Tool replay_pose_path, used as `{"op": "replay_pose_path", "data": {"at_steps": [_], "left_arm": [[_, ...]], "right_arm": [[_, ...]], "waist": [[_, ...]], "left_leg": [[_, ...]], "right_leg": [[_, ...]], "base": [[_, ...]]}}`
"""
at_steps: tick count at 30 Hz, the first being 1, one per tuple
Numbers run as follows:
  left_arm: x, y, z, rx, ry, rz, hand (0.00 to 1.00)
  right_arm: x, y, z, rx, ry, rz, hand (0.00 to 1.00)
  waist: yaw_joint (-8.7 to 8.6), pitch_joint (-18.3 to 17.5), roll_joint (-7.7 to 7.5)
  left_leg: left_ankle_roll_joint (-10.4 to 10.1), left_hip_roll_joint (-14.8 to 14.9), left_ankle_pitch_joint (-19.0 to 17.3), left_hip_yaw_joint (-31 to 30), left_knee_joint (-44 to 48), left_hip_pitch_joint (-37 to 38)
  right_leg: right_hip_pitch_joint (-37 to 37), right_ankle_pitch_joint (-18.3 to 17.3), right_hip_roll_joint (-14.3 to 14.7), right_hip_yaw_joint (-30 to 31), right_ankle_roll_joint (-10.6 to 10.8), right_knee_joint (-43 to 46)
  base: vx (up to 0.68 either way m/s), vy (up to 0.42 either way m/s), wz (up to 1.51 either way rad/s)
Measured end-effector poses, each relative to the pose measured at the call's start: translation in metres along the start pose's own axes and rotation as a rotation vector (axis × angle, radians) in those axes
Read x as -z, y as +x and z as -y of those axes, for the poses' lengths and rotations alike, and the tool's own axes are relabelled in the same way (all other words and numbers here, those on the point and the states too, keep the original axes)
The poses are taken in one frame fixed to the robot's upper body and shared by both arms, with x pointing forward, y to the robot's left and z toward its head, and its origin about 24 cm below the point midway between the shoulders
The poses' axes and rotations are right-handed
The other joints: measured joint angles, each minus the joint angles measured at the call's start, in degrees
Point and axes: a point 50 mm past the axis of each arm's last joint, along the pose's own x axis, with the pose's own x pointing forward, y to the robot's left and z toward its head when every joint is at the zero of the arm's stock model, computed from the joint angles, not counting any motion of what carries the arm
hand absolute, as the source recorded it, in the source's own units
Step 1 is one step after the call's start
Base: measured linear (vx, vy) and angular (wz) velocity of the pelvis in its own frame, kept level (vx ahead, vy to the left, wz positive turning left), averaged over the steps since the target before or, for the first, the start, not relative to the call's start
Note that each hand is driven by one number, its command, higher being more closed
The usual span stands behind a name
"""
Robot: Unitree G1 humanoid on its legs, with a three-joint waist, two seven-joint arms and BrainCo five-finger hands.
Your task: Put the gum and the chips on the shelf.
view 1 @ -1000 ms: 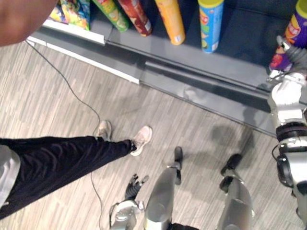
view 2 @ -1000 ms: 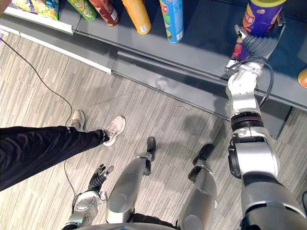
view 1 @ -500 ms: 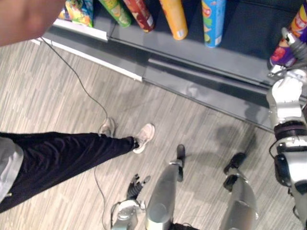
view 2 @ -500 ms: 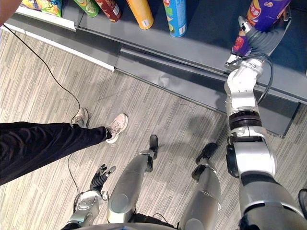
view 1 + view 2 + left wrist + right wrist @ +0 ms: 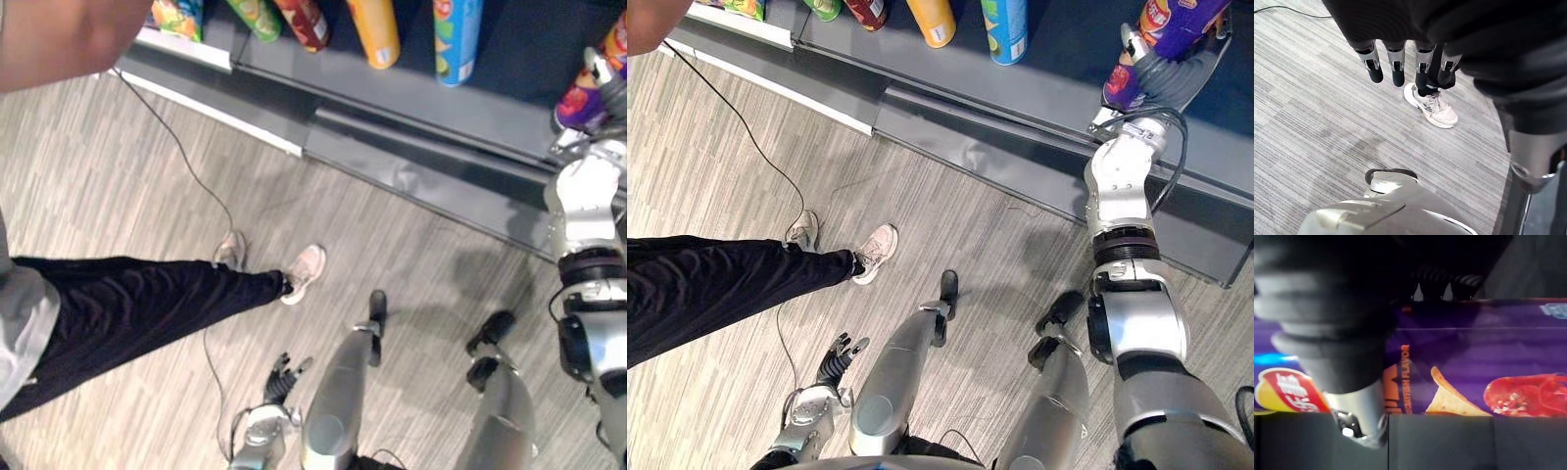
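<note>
A purple chips can (image 5: 1176, 18) with a yellow lid is at the dark grey shelf (image 5: 1058, 69) on the right. My right hand (image 5: 1161, 76) reaches up to it, fingers and thumb curled round its body. In the right wrist view the purple chips can (image 5: 1474, 362) runs across just above the shelf board (image 5: 1449, 440), with my thumb (image 5: 1359, 418) against it. My left hand (image 5: 280, 376) hangs low by my side above the floor, its fingers (image 5: 1396, 68) relaxed and holding nothing.
Green, red, orange (image 5: 374, 29) and blue (image 5: 456, 39) chips cans stand in a row on the shelf to the left. A person's leg in black trousers (image 5: 137, 304) and pale shoes (image 5: 304, 272) lies across the floor on my left. A thin cable (image 5: 186, 166) runs over the floor.
The camera has shifted, so the shelf and cans sit higher and further right in the picture. My right hand stays round the purple can; my left hand stays low.
</note>
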Motion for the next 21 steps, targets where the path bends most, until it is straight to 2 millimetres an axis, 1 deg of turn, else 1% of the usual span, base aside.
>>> {"op": "replay_pose_path", "data": {"at_steps": [9,10,19,20,21], "left_arm": [[-0.0001,-0.0001,0.0009,0.002,0.001,0.000,0.00],[0.0001,-0.0001,0.0008,0.003,0.004,0.000,0.00],[-0.0015,0.0006,0.0032,0.012,-0.007,0.001,0.00],[-0.0017,0.0006,0.0035,0.013,-0.006,0.001,0.00],[-0.0020,0.0007,0.0037,0.014,-0.007,0.003,0.00]], "right_arm": [[-0.0028,-0.0016,-0.0038,0.003,0.021,0.008,1.00],[-0.0045,-0.0013,-0.0040,0.004,0.030,0.018,1.00],[-0.0063,-0.0010,-0.0042,0.017,0.038,0.025,1.00],[-0.0071,-0.0010,-0.0046,0.016,0.041,0.029,0.00],[-0.0070,-0.0011,-0.0048,0.017,0.041,0.028,0.00]], "waist": [[0.51,-0.16,0.23],[0.51,-0.19,0.27],[1.46,-0.28,0.39],[1.51,-0.30,0.43],[1.53,-0.30,0.43]], "left_leg": [[0.09,0.14,-1.36,-0.08,1.81,-0.65],[0.37,0.16,-1.54,-0.14,1.89,-0.90],[0.10,0.11,-1.44,-0.16,2.61,-1.52],[0.12,0.12,-1.47,-0.23,2.65,-1.75],[0.12,0.12,-1.47,-0.24,2.67,-1.78]], "right_leg": [[-0.03,-0.41,0.02,0.07,0.00,0.78],[-0.21,-0.41,-0.09,0.03,0.01,0.80],[-0.82,-0.83,-0.29,0.08,0.07,1.54],[-0.95,-0.83,-0.32,-0.01,0.07,1.53],[-0.97,-0.83,-0.33,-0.03,0.07,1.53]], "base": [[0.04,0.007,-0.01],[0.04,0.016,0.02],[0.05,0.006,0.01],[0.05,0.008,0.04],[0.06,0.009,0.02]]}}
